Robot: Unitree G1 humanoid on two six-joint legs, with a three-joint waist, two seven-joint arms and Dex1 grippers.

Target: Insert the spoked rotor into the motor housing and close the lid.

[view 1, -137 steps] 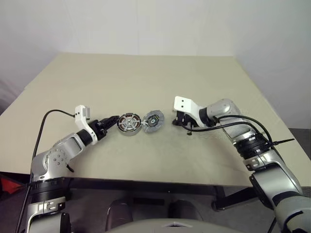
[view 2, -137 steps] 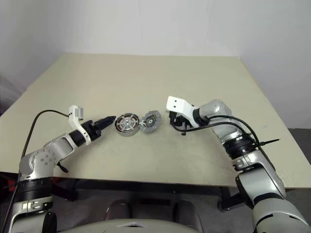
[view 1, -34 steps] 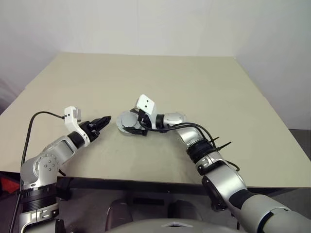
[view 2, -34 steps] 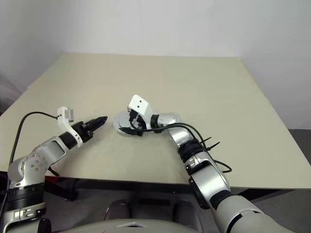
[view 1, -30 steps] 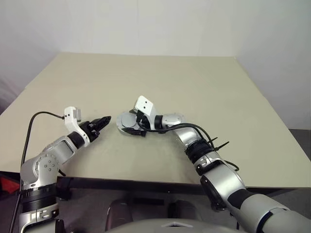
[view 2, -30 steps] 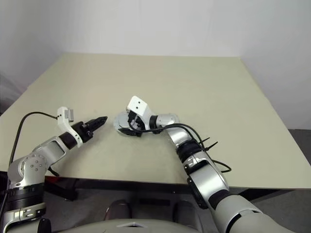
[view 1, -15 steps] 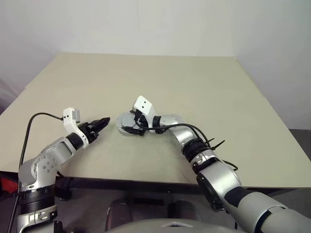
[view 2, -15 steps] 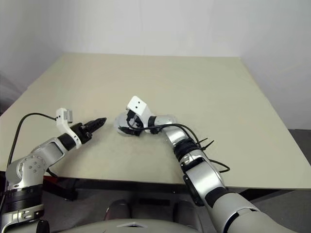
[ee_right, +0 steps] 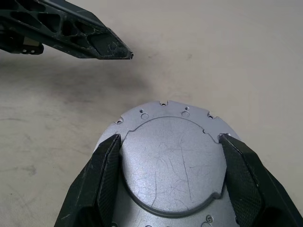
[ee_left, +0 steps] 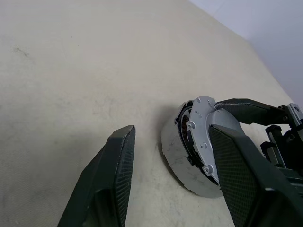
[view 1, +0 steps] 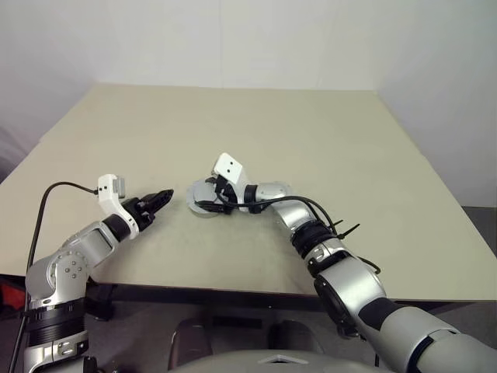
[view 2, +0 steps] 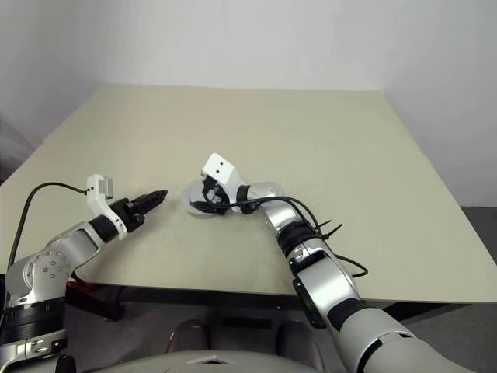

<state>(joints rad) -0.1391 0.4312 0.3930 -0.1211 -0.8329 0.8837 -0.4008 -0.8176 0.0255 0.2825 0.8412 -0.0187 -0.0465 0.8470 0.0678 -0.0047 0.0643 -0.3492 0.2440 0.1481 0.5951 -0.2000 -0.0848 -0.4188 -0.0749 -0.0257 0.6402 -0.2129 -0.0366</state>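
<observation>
Left wrist view reveals copper windings inside the silver-grey round motor housing (ee_left: pixel 182 156) on the beige worktop (view 1: pixel 326 148); its smooth grey round lid (ee_right: pixel 173 165) sits tilted, grasped by the right gripper (ee_right: pixel 173 156). Left gripper (view 1: pixel 161 198) parted, empty, nearby.

A broad beige table (view 1: pixel 311 132) fills the room's foreground, its far edge close to a plain white wall (view 1: pixel 248 39). Dark flooring (view 1: pixel 477 225) shows beside the table's right edge.
</observation>
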